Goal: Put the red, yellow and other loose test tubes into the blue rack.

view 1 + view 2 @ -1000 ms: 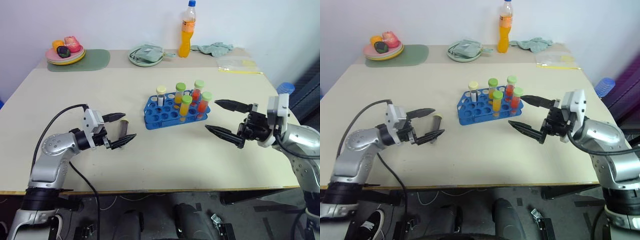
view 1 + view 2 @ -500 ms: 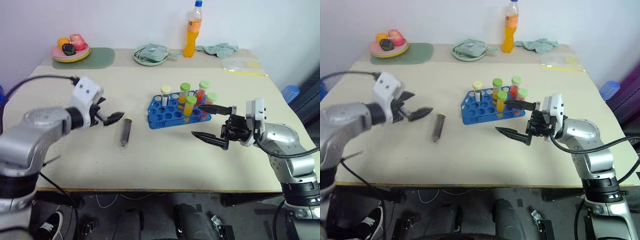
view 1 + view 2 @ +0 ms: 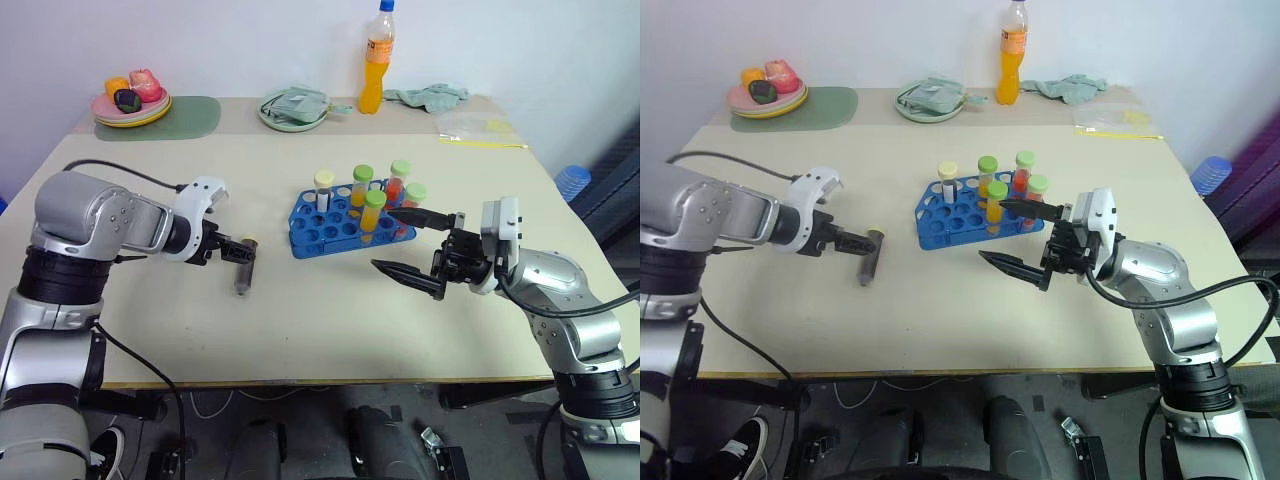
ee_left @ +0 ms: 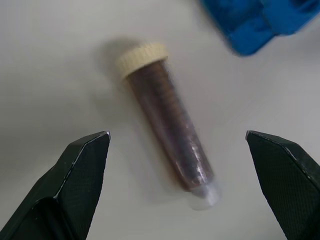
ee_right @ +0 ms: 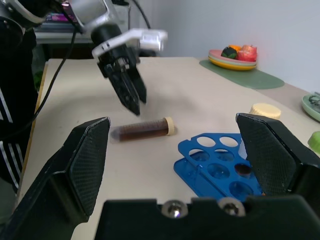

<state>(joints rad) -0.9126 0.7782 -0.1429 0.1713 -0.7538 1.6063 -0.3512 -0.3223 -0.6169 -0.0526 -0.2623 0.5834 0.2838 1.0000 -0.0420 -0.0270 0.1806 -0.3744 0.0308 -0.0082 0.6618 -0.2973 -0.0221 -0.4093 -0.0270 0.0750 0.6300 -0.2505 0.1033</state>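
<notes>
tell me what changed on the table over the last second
The left gripper, open, moved away from the dark brown tube, which still lies on the table beside the blue rack, then swung up and came back down over it. The right gripper moved closer to the rack, open. The racked tubes stayed put.

The left gripper (image 3: 238,250) is swinging round and tipping down over the dark brown tube (image 3: 243,274), while the right gripper (image 3: 412,244) is sliding in closer beside the blue rack (image 3: 318,228).

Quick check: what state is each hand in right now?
Left hand: open, empty, over the lying dark brown cream-capped tube.
Right hand: open, empty.
</notes>
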